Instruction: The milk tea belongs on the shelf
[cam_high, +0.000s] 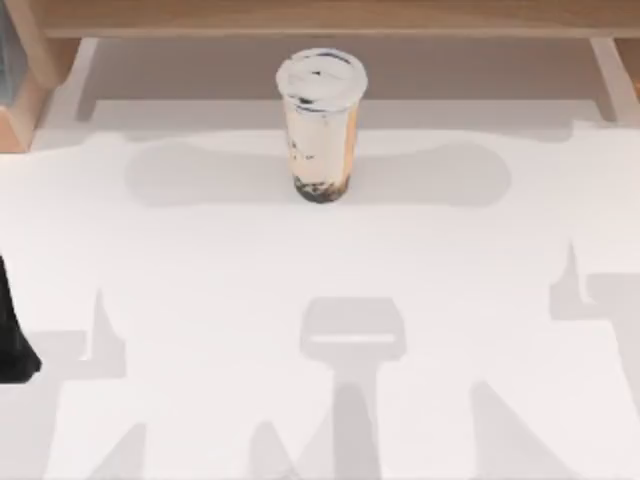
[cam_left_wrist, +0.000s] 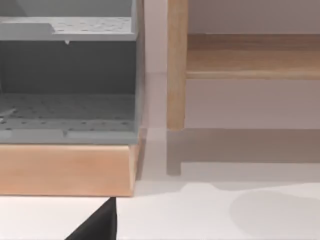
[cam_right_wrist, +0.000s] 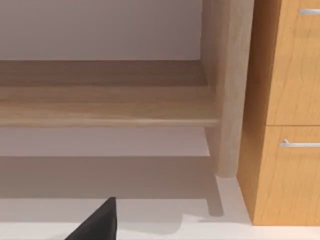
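The milk tea stands upright on the white tabletop near its far edge, just before the wooden shelf. Left arm sits at the tabletop's left edge; whether either gripper is open cannot be told.

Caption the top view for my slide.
Milk tea stands upright on the white table, just in front of the wooden shelf, not yet placed on it.

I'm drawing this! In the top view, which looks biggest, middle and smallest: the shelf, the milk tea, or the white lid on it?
1. The shelf: its board spans nearly the whole far edge.
2. The milk tea: a tall cup, far narrower.
3. Its white lid: just the cup's top, though nearest the camera, so it looks wider than the cup's base.
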